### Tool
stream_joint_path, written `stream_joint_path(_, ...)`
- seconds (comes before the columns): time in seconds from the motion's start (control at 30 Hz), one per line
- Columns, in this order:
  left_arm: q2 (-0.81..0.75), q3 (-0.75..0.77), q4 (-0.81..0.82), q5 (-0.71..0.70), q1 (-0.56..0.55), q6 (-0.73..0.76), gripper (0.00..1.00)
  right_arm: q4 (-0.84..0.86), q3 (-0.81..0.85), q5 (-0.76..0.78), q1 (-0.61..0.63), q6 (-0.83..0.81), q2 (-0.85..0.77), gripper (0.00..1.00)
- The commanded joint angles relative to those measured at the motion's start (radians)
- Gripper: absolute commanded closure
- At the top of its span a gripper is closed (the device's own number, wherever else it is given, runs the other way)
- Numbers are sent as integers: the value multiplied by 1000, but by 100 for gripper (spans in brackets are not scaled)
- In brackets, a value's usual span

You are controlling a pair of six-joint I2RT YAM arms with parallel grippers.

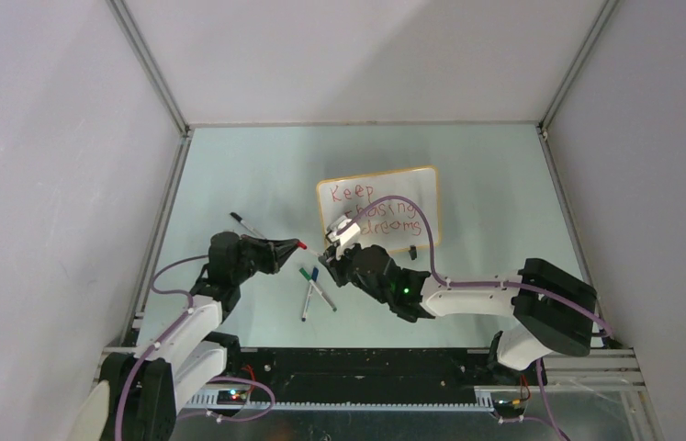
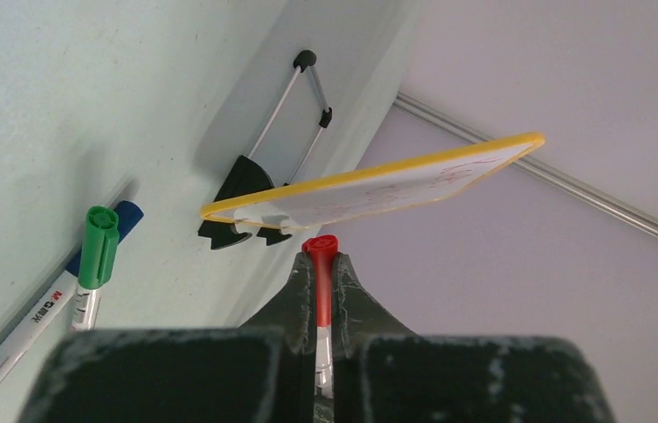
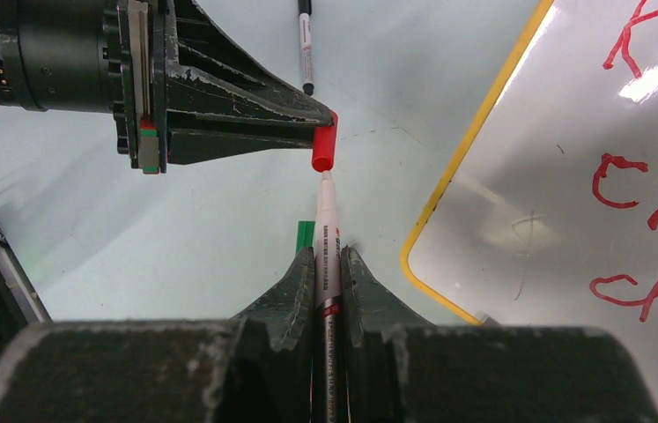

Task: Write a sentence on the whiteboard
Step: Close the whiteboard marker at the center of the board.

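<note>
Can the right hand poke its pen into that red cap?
Probably yes. The right hand holds the pen with its tip pointing at the red cap in the left hand, almost touching, nothing between them.

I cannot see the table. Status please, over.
Left gripper shut on red cap. Right gripper shut on marker, tip close to cap. Sentence on whiteboard. Nothing in between.
</note>
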Motion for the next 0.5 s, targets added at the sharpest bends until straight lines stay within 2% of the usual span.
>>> stream_joint_path(0.0, -5, -3, 27, 19, -10, -14, 100, 43, 38, 2, -6, 9, 4, 100)
stream_joint_path(0.23, -4, 7, 20, 6, -29, -5, 100, 46, 38, 1, -8, 11, 6, 100)
stream_joint_path(0.33, -1, 36, -20, -30, -70, 21, 100, 43, 43, 1, -8, 10, 14, 100)
stream_joint_path(0.47, 2, 39, 7, -31, -108, 9, 100, 39, 64, 32, -3, -2, 40, 100)
